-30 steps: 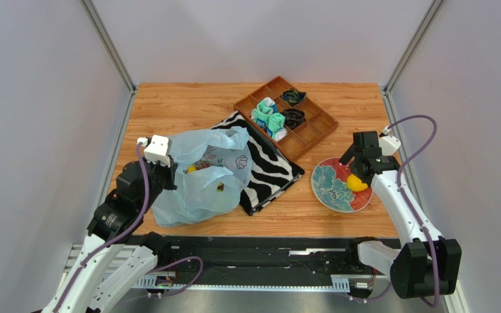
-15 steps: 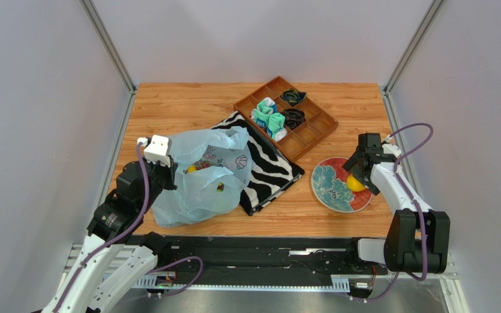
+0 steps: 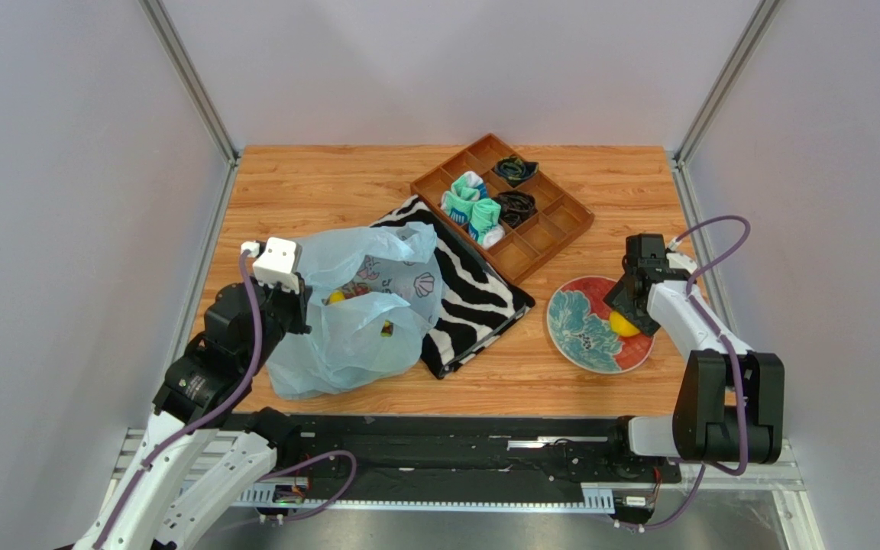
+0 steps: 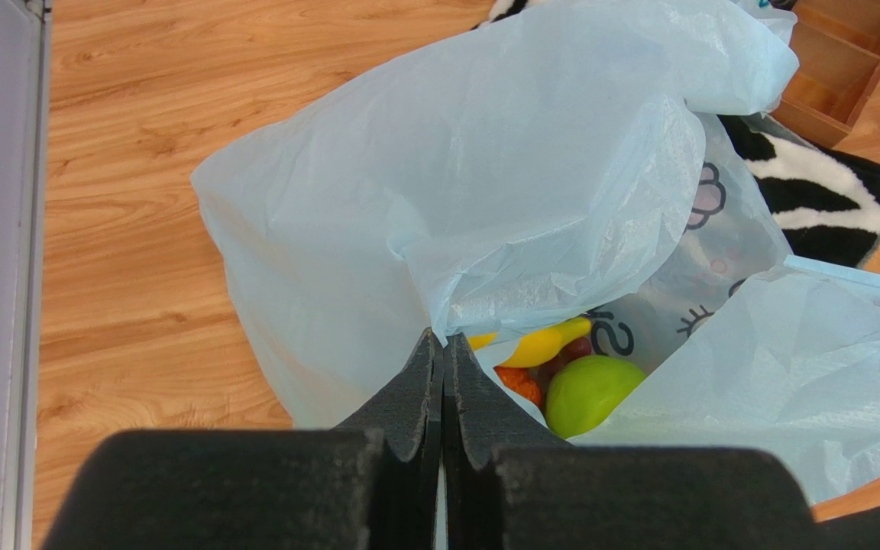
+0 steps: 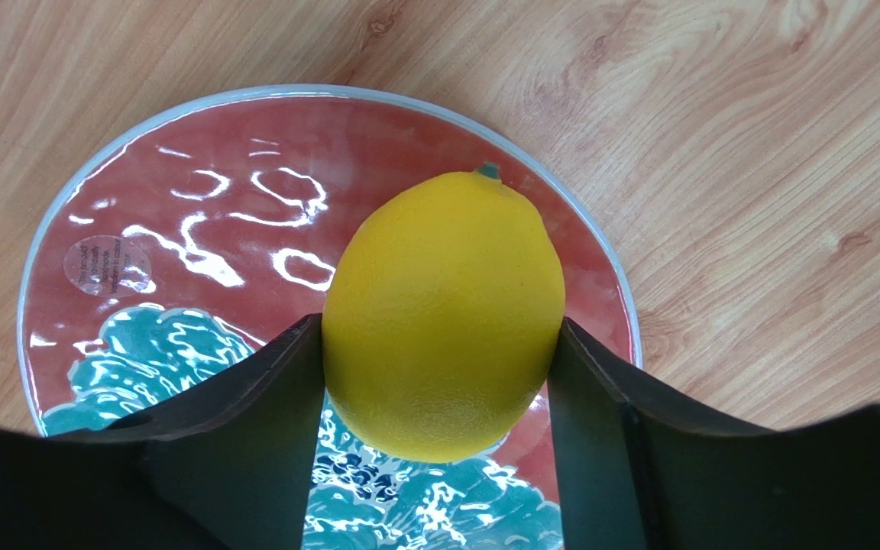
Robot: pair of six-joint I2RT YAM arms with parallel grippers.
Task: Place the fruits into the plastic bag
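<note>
Dimpled oval lemon (image 5: pixel 442 315) on glossy plate (image 5: pixel 181 206)

Place: looking like a robot test cell in a lab.
Walls: closing in three sides with plain pale grey panels (image 3: pixel 66 172), joining at bare aluminium posts (image 3: pixel 192 86) in the far corners.
Table: filling the floor of the booth with a wood-grain top (image 3: pixel 318 183).
Machines: sitting bolted side by side at the near edge as a left arm (image 3: pixel 209 367) and a right arm (image 3: pixel 697 327), both white and black, on a black metal rail (image 3: pixel 445 458).
Wiring: looping loose along both arms as purple cables (image 3: pixel 252 344).
Props: lying about as staged household things, namely a light-blue plastic bag (image 3: pixel 353 332), a zebra-striped cloth (image 3: pixel 473 292), a wooden compartment tray (image 3: pixel 548 224), and a patterned plate (image 3: pixel 577 327) bearing a yellow lemon (image 3: pixel 623 325).
</note>
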